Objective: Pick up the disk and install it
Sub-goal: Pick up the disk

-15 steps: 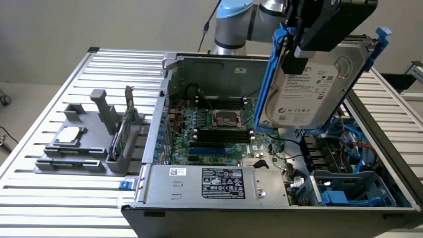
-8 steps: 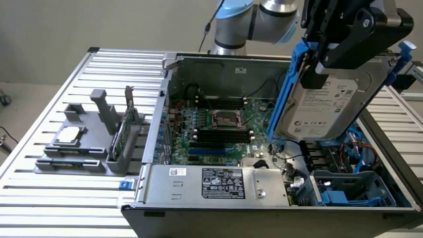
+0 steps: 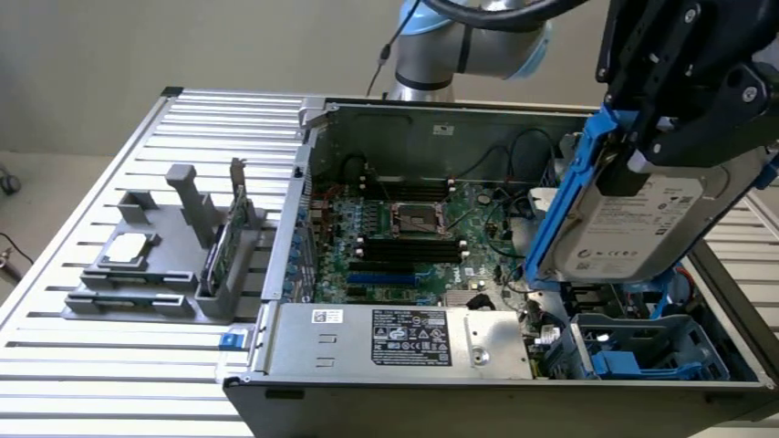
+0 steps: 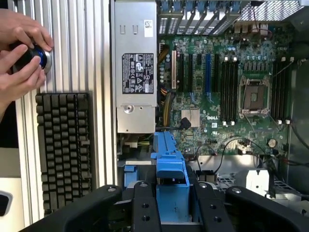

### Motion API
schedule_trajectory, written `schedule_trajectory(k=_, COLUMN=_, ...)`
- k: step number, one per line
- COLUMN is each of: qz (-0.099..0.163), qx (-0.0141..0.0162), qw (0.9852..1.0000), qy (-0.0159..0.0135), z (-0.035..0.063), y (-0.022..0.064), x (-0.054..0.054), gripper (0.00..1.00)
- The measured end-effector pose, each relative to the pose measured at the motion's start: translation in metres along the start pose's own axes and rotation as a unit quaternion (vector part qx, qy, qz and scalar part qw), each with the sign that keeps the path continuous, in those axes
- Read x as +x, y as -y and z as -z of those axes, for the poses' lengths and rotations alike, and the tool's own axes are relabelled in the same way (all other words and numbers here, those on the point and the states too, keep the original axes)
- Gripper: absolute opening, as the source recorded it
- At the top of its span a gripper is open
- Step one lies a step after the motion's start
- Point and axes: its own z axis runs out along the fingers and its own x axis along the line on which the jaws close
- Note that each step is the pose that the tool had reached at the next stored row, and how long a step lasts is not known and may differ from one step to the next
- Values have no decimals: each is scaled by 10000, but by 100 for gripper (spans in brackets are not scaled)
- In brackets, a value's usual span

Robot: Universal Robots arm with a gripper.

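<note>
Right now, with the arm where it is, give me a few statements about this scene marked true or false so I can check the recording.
1. The jaws hold the disk above the open computer case. True.
2. The disk's frame is red. False: it is blue.
3. The green circuit card lies inside the case. False: it stands in the grey holder outside the case.
4. A person's hands grip a round knob near a keyboard. True.
</note>
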Motion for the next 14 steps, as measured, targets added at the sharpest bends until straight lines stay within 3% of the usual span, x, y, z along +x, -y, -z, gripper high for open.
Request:
schedule_trajectory(k=12, qz=1, qx=27, qw=10000, qy=1, z=-179, y=472, x=135, gripper=33)
schedule_trajectory(k=14, qz=1, qx=29, qw=10000, qy=0, z=-215, y=510, x=136, gripper=33)
